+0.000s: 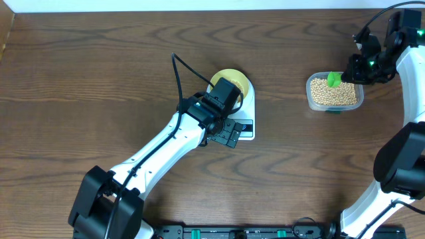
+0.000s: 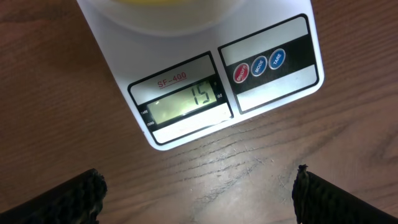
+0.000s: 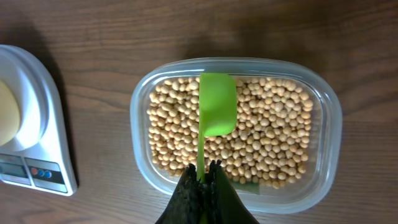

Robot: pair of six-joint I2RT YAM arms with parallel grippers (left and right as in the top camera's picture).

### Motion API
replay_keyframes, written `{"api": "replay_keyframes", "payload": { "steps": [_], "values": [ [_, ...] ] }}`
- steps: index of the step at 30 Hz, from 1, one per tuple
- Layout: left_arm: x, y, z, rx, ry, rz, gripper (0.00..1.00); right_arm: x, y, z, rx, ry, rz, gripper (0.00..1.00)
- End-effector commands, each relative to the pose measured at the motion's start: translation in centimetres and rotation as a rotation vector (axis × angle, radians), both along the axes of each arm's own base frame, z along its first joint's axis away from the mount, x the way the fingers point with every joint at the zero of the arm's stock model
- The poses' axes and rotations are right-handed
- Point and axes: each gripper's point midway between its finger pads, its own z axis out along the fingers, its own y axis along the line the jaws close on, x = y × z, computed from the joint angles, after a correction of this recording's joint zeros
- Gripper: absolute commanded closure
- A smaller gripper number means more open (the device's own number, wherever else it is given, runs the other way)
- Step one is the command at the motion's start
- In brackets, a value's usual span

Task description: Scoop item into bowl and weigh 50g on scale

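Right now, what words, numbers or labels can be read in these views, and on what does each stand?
"SF-400": red print on the scale, above its display.
"15": digits on the display.
Labels on the buttons and tiny marks beside the display: too small to read.
No other text in any view.

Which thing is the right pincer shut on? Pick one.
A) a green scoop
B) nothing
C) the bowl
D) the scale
A: the right pincer is closed on the handle of the scoop, whose head hangs over the beans in the tub.
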Motion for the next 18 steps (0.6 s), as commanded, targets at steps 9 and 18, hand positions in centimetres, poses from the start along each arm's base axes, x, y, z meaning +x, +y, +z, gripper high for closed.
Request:
{"api": "replay_keyframes", "payload": {
  "steps": [9,18],
  "values": [
    [0.0,0.2,-0.1,0.01,-0.002,0.011,0.02,-1.1,-1.0,-3.6,-0.058,0.032,-0.073,0.99],
    [0.0,0.2,-0.1,0.01,-0.002,0.011,0.02,-1.3,1.0,-5.8,0.074,0.037,-0.114,0.99]
  ]
}}
